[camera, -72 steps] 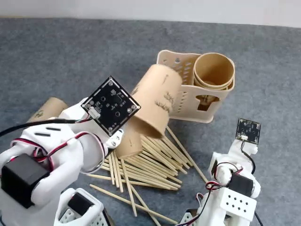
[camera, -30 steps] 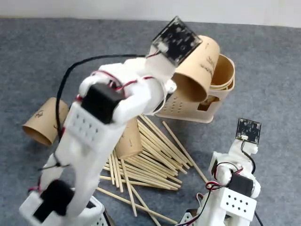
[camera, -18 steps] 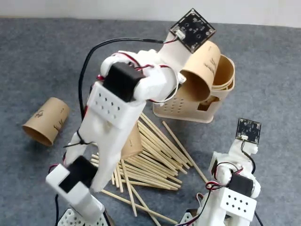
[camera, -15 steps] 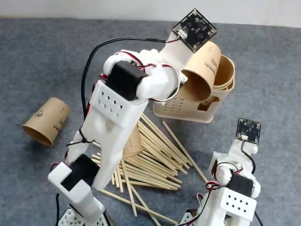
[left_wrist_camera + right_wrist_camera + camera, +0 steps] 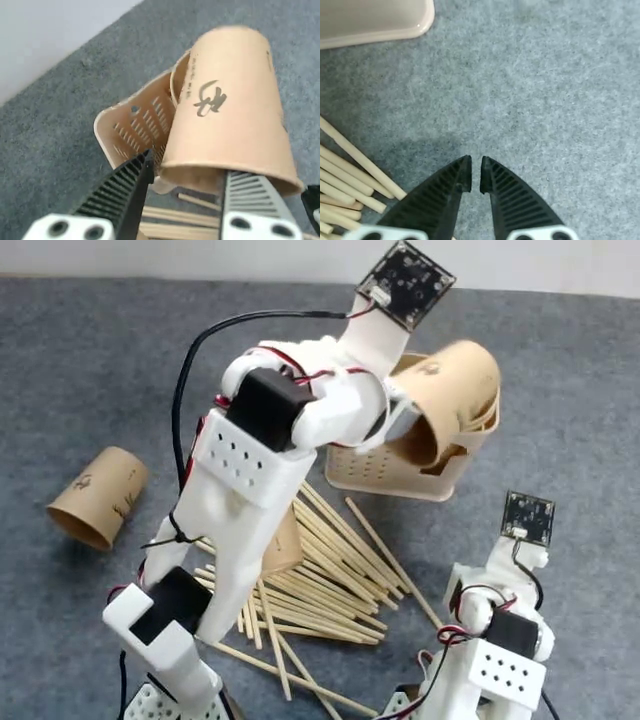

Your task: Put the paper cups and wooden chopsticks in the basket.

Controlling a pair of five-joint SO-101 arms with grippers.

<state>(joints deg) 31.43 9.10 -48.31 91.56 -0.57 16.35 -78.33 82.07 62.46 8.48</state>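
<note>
The left gripper (image 5: 187,167) hangs over the basket (image 5: 127,132) with its jaws spread. The cup (image 5: 225,115) lies tilted in front of them, its mouth toward the gripper and its bottom pointing away, at the stacked cups (image 5: 179,75) that already stand in the basket. I cannot tell if one jaw is inside the cup's mouth, but the jaws do not seem to pinch it.

To do this step well, I think the cup's bottom must come over the stack and more upright, so that it slides inside and does not roll off the rim. After that the gripper should rise straight, so that no jaw hooks the cup's mouth. The stack itself is the obstacle, because it leaves little room.

Below the left gripper and back toward its arm, the chopsticks (image 5: 330,585) lie in a loose heap, with a second cup (image 5: 285,545) on them, partly hidden by the arm. A third cup (image 5: 97,495) lies on its side, well apart. The right gripper (image 5: 475,177) is low over the grey table (image 5: 545,100) with its jaws almost pressed together on nothing, and some chopstick ends lie just beside it.
</note>
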